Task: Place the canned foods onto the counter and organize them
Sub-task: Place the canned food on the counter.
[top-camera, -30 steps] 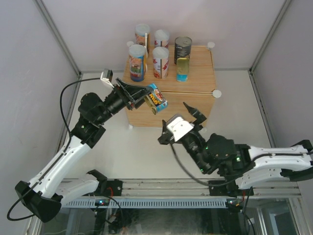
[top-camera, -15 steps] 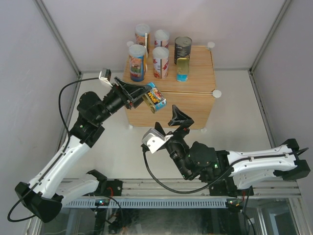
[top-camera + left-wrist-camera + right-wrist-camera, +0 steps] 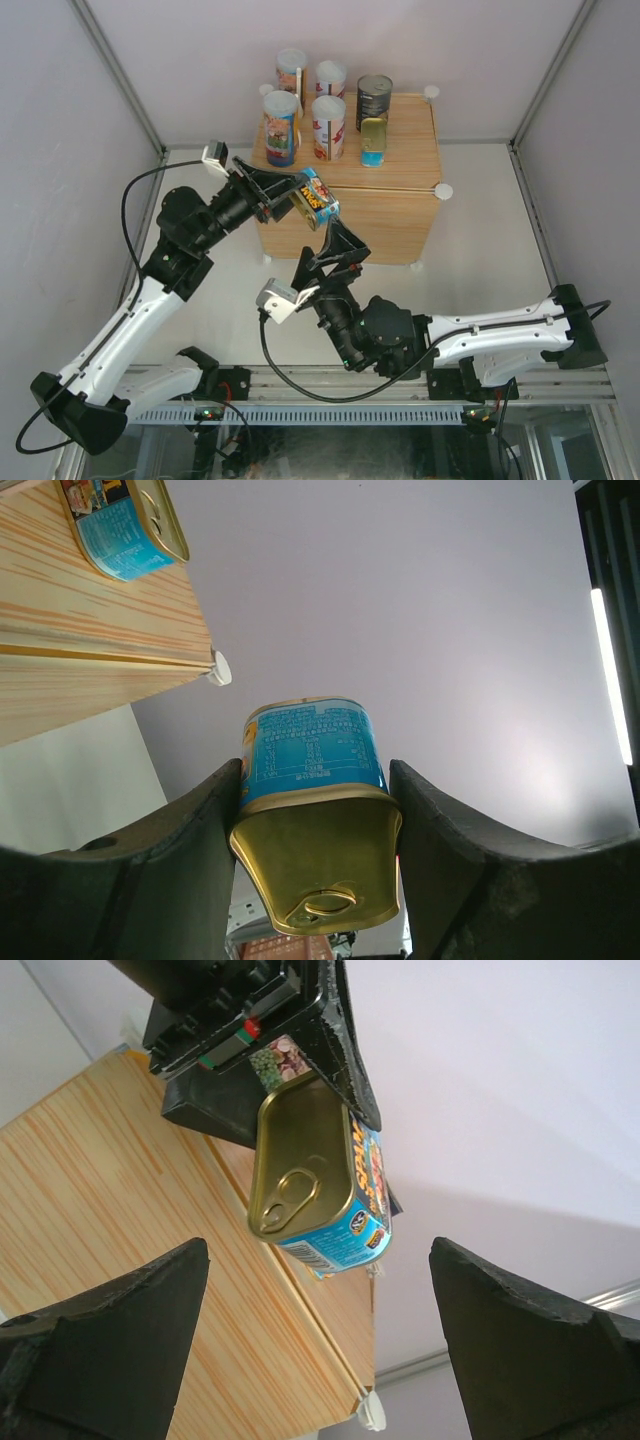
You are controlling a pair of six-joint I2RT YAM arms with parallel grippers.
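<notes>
Right now the blue-labelled gold tin (image 3: 316, 199) hangs clamped in the left gripper (image 3: 300, 197), in the air by the front edge of the wooden counter (image 3: 390, 170) bearing six other cans (image 3: 328, 128), while the right gripper (image 3: 332, 250) gapes empty just below.

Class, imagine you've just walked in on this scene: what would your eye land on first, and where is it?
A gold tin is held in mid-air by the left gripper, near the counter's front left. Just below it, the right gripper gapes open, pointing up at the tin. Six cans sit clustered on the far-left part of the counter's top.
</notes>
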